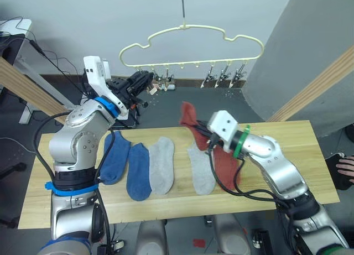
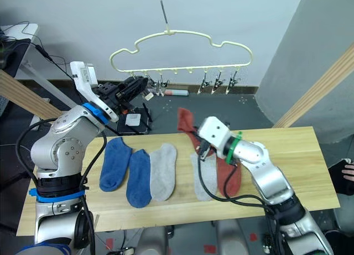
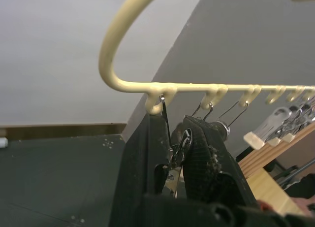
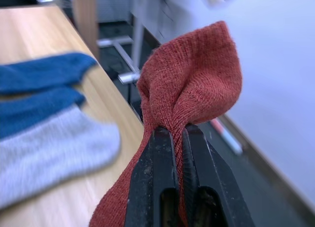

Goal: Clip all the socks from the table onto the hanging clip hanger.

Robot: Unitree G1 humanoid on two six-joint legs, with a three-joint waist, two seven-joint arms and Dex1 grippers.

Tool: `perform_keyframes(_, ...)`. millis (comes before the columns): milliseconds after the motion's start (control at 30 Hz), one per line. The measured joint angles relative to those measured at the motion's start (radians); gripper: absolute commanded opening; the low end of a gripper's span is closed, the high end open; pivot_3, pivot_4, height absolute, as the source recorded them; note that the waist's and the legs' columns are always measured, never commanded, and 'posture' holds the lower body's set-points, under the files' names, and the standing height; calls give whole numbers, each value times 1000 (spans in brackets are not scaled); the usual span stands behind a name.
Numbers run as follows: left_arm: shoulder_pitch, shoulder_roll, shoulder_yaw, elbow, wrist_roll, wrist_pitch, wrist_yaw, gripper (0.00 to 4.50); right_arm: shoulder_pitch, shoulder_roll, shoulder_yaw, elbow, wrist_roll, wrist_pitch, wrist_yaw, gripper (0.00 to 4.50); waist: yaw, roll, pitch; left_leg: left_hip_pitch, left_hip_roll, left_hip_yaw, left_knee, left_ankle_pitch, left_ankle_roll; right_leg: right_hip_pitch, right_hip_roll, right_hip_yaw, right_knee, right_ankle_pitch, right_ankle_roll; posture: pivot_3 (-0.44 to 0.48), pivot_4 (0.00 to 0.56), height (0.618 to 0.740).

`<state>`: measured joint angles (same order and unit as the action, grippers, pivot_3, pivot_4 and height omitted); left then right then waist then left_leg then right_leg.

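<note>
The clip hanger (image 1: 191, 46) hangs by its hook above and beyond the far edge of the worktop (image 1: 298, 155), with open floor below it. Its row of clips runs along its bottom bar.

The left hand (image 1: 145, 81) is raised beside the hanger's left end. In the left wrist view its fingers (image 3: 206, 153) are pressed together on the leftmost clip (image 3: 173, 148), which hangs from the first loop of the bar. Of the remaining clips (image 1: 223, 76), 3 dangle free toward the hanger's right end.

The right hand (image 4: 178, 138) sits below the hanger, lifted above the worktop's far edge, pinching a rust red sock (image 4: 189, 84). The sock's upper end stands above the fingers and the rest trails down toward the worktop. A second rust red sock (image 1: 227, 166) lies flat below that arm.

Under the hanger's left half, 2 blue socks (image 1: 127, 161) lie side by side, with a light grey sock (image 1: 161, 165) touching the right one. Another light grey sock (image 1: 200, 169) lies just left of the flat red sock, with a bare strip of wood between the 2 grey ones. The worktop's right end is bare, as is the front edge strip. A person's hand (image 1: 345, 167) shows off the worktop's right edge.
</note>
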<state>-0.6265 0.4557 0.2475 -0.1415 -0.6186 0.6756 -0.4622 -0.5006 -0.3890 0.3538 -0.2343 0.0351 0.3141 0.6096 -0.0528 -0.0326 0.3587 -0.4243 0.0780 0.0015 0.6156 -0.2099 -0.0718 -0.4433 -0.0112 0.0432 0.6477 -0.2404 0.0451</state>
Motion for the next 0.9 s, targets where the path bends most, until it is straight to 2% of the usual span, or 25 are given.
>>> perform_keyframes(133, -14, 7, 12, -7, -11, 17, 15, 450, -50, 64, 31, 84, -29, -42, -1, 0, 5, 0, 0, -3, 0, 0, 5, 0, -1, -1, -1, -1, 1, 2, -4, -97, 383, 740)
perform_keyframes(367, -15, 10, 13, -8, -28, 40, 19, 449, -106, 114, 40, 183, -93, -96, -6, 0, 4, 0, 0, -5, 0, -1, 12, -1, -2, -2, -1, -1, 5, 3, -4, -100, 377, 740)
perform_keyframes(533, -14, 10, 14, -11, -38, 54, 21, 438, -178, 168, 53, 323, -167, -157, -59, 0, 1, 0, 0, -6, 0, -1, 13, -1, -2, -6, 0, 0, 12, 2, -4, -97, 374, 740)
perform_keyframes(900, -14, 10, 14, -13, -40, 58, 30, 433, -235, 221, 53, 423, -193, -219, -66, 0, 1, 0, 0, -7, 0, -1, 14, -1, -2, -8, -1, 0, 15, 3, -4, -92, 372, 740)
